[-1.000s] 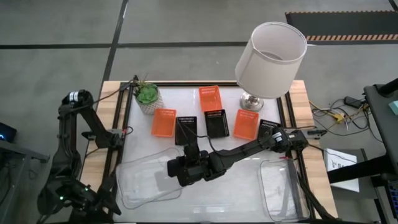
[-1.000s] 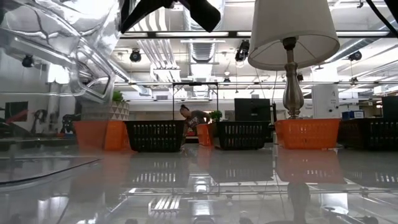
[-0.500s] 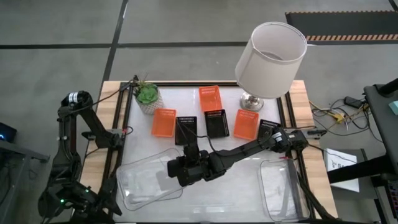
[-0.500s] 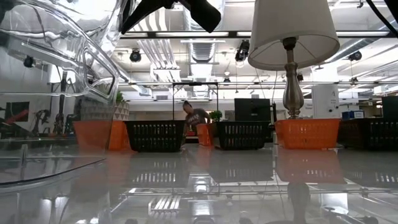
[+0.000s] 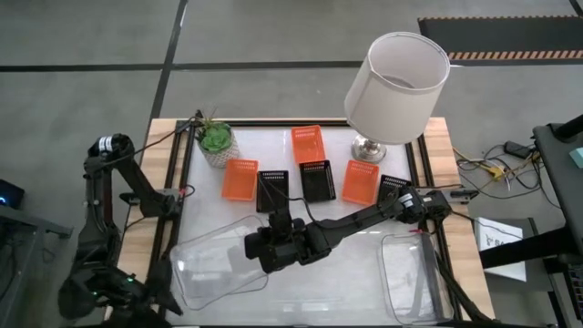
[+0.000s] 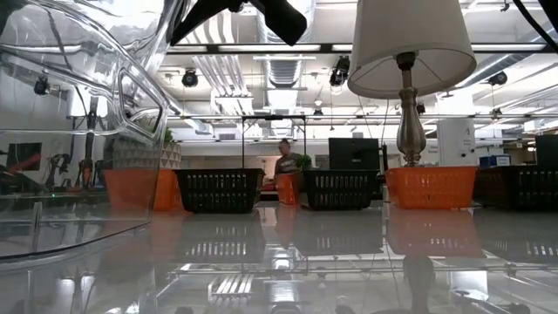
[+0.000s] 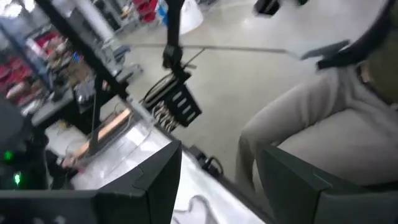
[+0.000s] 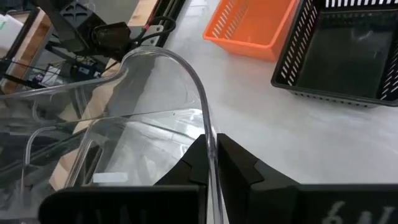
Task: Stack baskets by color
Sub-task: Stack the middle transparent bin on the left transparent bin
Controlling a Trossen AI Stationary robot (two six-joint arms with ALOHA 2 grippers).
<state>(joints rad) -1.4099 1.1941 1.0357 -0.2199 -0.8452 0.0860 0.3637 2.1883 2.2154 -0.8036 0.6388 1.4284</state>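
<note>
The right gripper (image 5: 260,253) pinches the thin rim of a clear tray (image 5: 211,258) at the table's near left, its fingers (image 8: 239,171) closed flat on the glossy curved plastic. Just beyond stand a perforated orange basket (image 5: 240,179) and a black basket (image 5: 272,189). The left gripper (image 7: 217,180), fingers apart and empty, hangs off the table's near left corner.

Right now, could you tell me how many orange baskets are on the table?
3. One orange basket sits below the potted plant, one at the far middle, and one by the lamp base. None looks hidden.
</note>
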